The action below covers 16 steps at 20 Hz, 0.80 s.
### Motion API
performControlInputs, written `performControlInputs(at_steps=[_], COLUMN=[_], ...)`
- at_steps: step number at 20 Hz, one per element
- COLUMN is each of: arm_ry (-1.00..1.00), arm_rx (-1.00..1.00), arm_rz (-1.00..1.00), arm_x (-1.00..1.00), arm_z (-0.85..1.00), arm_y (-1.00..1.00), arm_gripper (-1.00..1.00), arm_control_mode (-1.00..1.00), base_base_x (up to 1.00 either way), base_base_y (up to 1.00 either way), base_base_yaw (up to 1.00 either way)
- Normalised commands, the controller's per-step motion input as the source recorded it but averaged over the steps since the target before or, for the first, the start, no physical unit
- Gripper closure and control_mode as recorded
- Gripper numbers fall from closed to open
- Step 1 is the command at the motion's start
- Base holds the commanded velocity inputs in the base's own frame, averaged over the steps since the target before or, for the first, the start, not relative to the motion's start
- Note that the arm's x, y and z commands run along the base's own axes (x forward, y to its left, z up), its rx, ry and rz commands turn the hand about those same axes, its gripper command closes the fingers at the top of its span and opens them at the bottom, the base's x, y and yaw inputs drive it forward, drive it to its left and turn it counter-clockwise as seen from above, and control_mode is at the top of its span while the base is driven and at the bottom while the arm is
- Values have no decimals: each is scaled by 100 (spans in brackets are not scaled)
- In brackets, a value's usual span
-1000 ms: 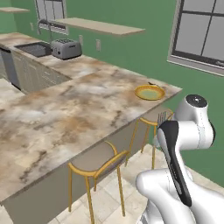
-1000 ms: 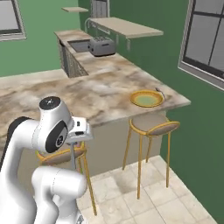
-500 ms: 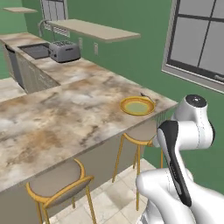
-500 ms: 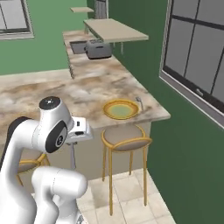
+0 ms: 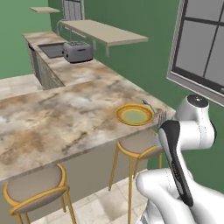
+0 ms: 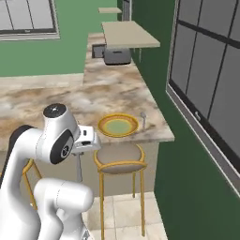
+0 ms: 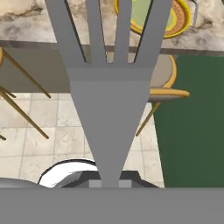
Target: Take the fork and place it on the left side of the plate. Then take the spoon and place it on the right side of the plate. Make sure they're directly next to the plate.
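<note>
Fork: grey metal fork (image 7: 107,87) with four tines and a flat tapering neck, seen close up in the hand view, tines pointing toward the counter (image 5: 57,118) edge.
Pincer: pincer (image 7: 109,183) closed tight on the fork's handle.
Plate: yellow-gold plate (image 5: 134,115) near the counter corner, above a stool (image 6: 119,159).
Spoon: spoon (image 6: 143,120) lying just right of the plate.
Change: base has driven; plate now nearer the middle of both base views.
</note>
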Motion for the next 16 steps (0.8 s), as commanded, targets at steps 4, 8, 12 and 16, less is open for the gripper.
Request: performControlInputs(at_steps=[4, 8, 12, 16], arm_ry=[0, 0, 0, 0], arm_rx=[0, 0, 0, 0], arm_rz=[0, 0, 0, 0], arm_x=[0, 0, 0, 0], arm_z=[0, 0, 0, 0], arm_y=[0, 0, 0, 0], arm_gripper=[100, 100, 100, 100], arm_control_mode=[100, 100, 100, 100], base_base_x=[48, 48, 41, 33], base_base_y=[-21, -18, -25, -29], base_base_yaw=[38, 39, 37, 35])
